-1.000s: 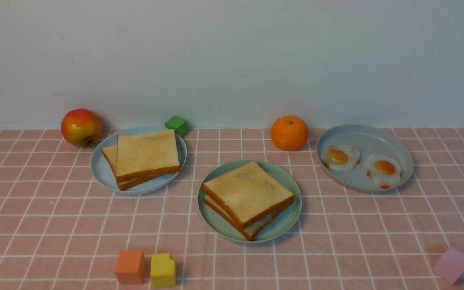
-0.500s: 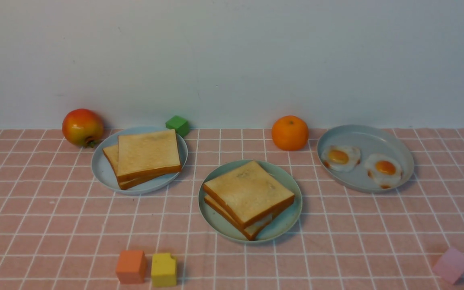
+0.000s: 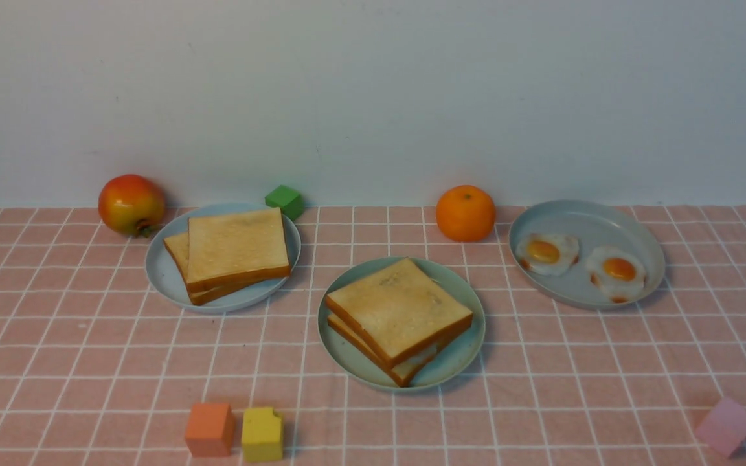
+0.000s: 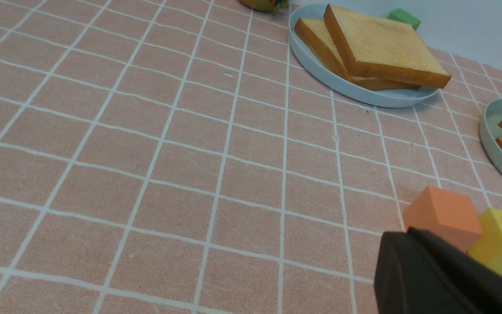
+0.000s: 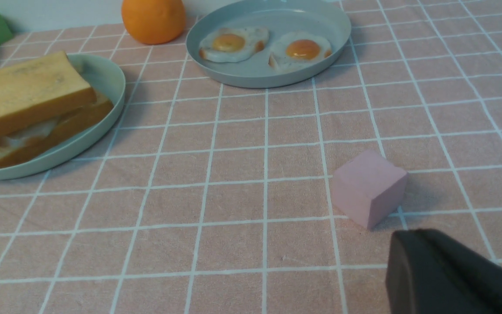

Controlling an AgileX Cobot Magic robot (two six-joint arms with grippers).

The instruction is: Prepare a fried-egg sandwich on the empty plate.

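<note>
Black left gripper (image 4: 408,261) and right gripper (image 5: 416,261), both closed and empty, sitting lower right in wrist frames; left arm gone from front view; fried-egg sandwich (image 3: 399,318) sitting centre on mint plate (image 3: 460,359).

On the pink checked tablecloth (image 3: 56,336): a pale blue plate (image 3: 162,275) bearing two plain toast slices (image 3: 236,249), a red-yellow fruit (image 3: 130,204), green cube (image 3: 285,200), orange (image 3: 465,213), grey-blue dish (image 3: 590,220) holding two fried eggs (image 3: 548,252), neighbouring orange cube (image 3: 209,429) and yellow cube (image 3: 261,434), and pink cube (image 3: 726,425).
</note>
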